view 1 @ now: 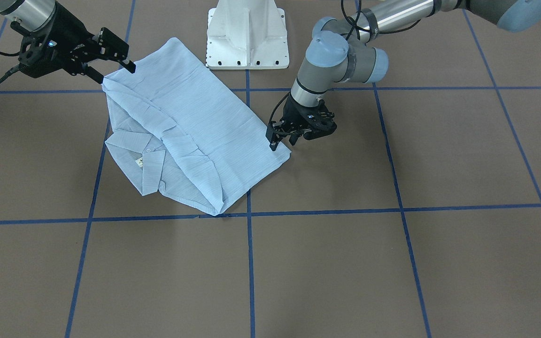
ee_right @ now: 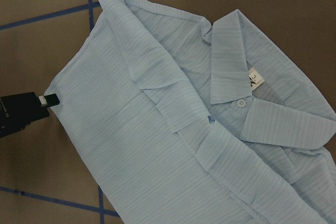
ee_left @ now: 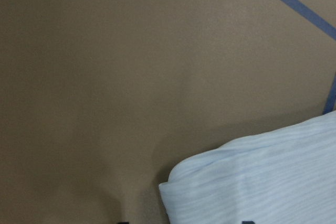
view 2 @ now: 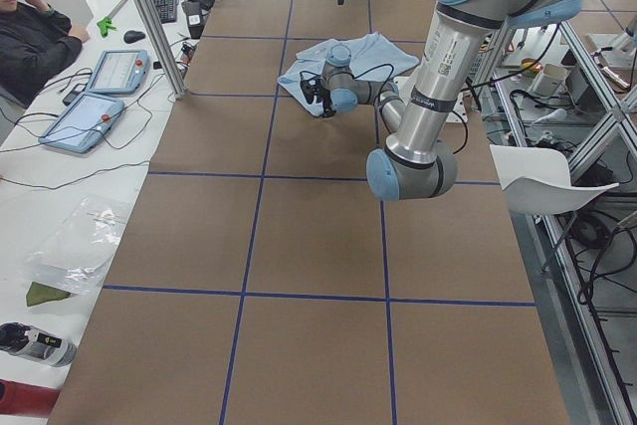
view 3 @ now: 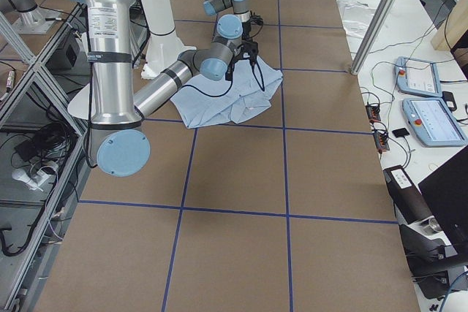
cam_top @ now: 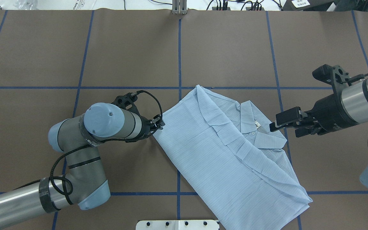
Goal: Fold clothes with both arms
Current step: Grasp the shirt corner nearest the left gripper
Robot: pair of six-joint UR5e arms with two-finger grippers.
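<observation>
Shirt: The light-blue shirt (cam_top: 225, 153) lies flat on the table, near the middle. Seen from above, it is a long shape that runs from 11 o'clock to 5 o'clock. A big smooth part is folded over the rest.
Collar: The collar (cam_top: 251, 118) sits at about 1 o'clock on the shirt. A small white label (cam_top: 256, 124) shows inside it.
Left gripper: The left gripper (cam_top: 159, 124) is down at the shirt's 10 o'clock corner. Its wrist camera shows two finger tips wide apart at the bottom edge, with the shirt corner between them. They are not pinching the cloth.
Right gripper: The right gripper (cam_top: 283, 130) is at the shirt's 2 o'clock side, just beside the collar. Its fingers are spread apart and hold nothing. It does not touch the cloth.
Table: The table (cam_top: 107, 48) is brown, with blue lines (cam_top: 180, 57) that make big squares.
Base: A white base (cam_top: 177, 225) stands at the shirt's 7 o'clock, near its low end.
</observation>
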